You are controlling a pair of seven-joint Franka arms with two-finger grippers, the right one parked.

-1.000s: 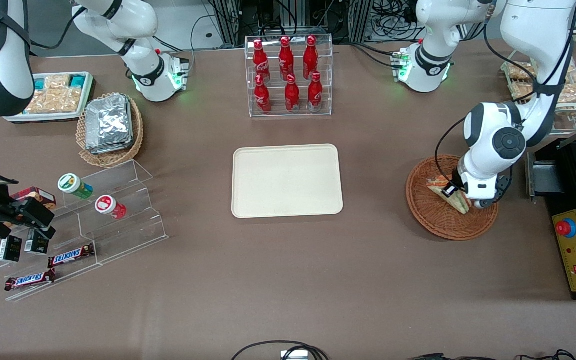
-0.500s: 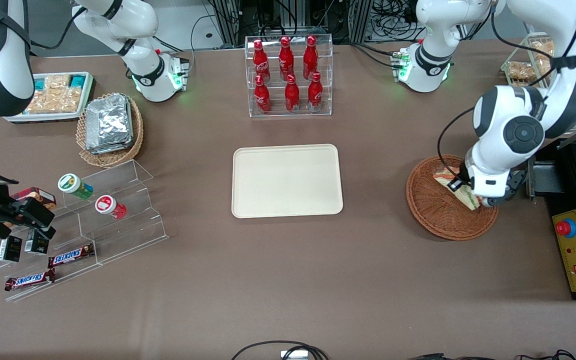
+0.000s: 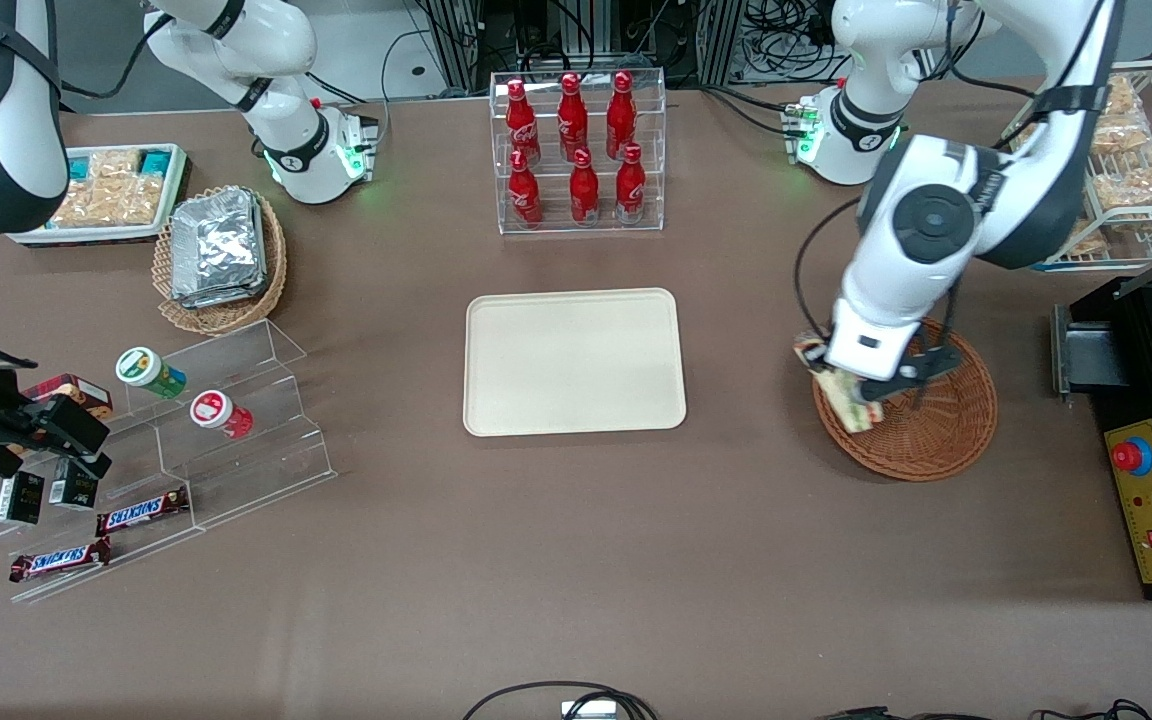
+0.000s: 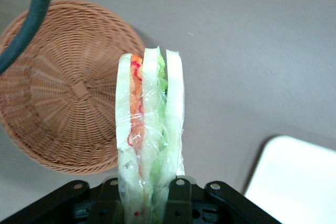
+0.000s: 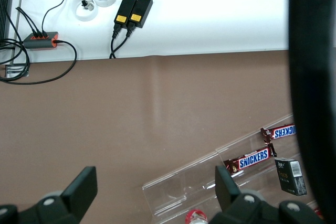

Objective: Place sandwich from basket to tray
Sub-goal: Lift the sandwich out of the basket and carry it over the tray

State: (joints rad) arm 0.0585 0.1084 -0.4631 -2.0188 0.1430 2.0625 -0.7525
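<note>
1 sandwich point(image 4: 149, 129) is clamped upright between the jaws of the gripper point(image 3: 858, 392), its pale bread slices pressed together around red, orange and green filling under clear wrap. In the left wrist view the black fingers point(image 4: 178, 198) close in on the base of the wedge from both sides, so the jaws are only as far apart as the sandwich is thick, and the wedge stands out from them into open air.

Taking the basket point(image 3: 936, 430) as the landmark: the gripper hangs above its rim on the side facing the tray point(image 3: 574, 361), and the sandwich point(image 3: 841, 395) is lifted clear of the weave. The wrist view shows the round reddish-brown wicker point(image 4: 63, 103) with nothing lying in it, and bare brown surface point(image 4: 252, 51) beside it. The tray sits well apart from the basket toward the parked arm's end of the surface, with a strip of brown surface point(image 3: 746, 400) between them; a cream corner of it point(image 4: 299, 182) shows in the wrist view near the sandwich.

Farther from the front camera than the basket stands a clear rack of 6 red bottles point(image 3: 576, 150).
</note>
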